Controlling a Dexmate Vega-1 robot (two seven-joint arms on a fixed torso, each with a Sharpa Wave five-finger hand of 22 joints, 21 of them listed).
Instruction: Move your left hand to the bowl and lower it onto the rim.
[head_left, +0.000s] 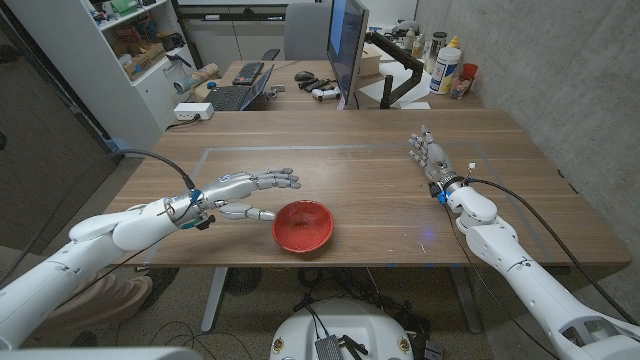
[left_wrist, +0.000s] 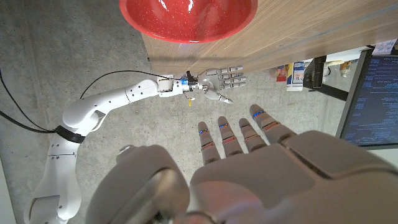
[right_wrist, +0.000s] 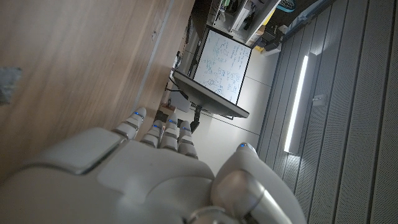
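A red bowl (head_left: 302, 225) sat near the worktop's (head_left: 380, 200) front edge. The left hand (head_left: 243, 195), fingers spread and empty, hovered just beside its rim. The bowl looked rigid, smooth and light, likely to tip under off-centre pressure. The right hand (head_left: 431, 158) waited well apart, empty, fingers extended.

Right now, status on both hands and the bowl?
Left hand open, beside red bowl, not on rim. Right hand open, far side of table. Nothing between left hand and bowl.

No bare table apparently separates left hand (head_left: 245, 195) from bowl (head_left: 303, 225).
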